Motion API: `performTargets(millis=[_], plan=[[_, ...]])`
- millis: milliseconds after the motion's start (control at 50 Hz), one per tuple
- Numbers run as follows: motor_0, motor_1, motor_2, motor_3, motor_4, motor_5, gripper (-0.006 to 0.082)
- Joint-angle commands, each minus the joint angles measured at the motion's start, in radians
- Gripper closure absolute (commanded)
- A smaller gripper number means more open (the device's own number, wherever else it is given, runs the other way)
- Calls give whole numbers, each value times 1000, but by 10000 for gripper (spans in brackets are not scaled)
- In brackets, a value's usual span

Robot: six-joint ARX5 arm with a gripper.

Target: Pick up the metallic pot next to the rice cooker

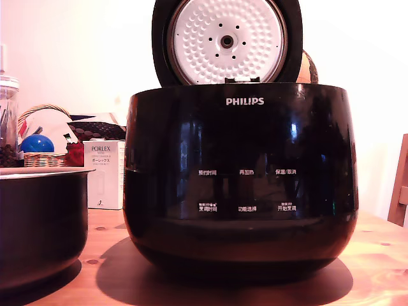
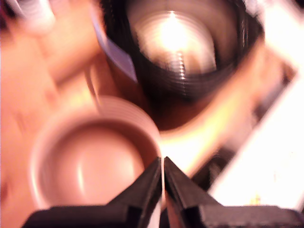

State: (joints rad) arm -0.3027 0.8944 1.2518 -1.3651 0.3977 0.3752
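1. Large glossy black rounded rice cooker [image 1: 241,178], marked PHILIPS in white with two rows of white button labels; stands at the centre of the exterior view on the wooden bench [image 1: 376,268]. Its round lid [image 1: 227,42] is raised upright behind the body, the white dimpled inner plate facing the camera.
2. Dark, nearly black round metallic pot [image 1: 39,223] with a thin pale flared rim; stands on the bench at the exterior view's left edge, just beside the rice cooker with a narrow gap between them, partly cut off by the frame. In the blurred wrist view it shows as a round open vessel [image 2: 92,156] seen from above, its interior tinted reddish.
3. Black end effector [image 2: 163,167], seen in the wrist view only: the two pointed fingers are pressed almost together, a thin bright slit between the tips. The tips lie over the near rim of the metallic pot; whether they pinch that rim cannot be told through the motion blur.
4. Rice cooker's open well [image 2: 176,42], wrist view: dark ringed wall, bright glare inside, beyond the pot.
5. White PORLEX carton [image 1: 105,173], upright, behind the pot and cooker.
6. Woven wicker basket [image 1: 42,157] holding a blue ball [image 1: 36,143], exterior view's left background.
7. Clear jar [image 1: 7,121] at the far left edge.
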Motion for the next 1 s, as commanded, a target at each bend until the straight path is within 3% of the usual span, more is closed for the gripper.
performTargets(millis=[0, 100, 320, 980], plan=[[-22, 11, -3, 4, -19, 28, 791], [-63, 22, -3, 4, -66, 83, 790], [-138, 93, -3, 2, -206, 77, 789], [-304, 399, -3, 2, -208, -50, 782]])
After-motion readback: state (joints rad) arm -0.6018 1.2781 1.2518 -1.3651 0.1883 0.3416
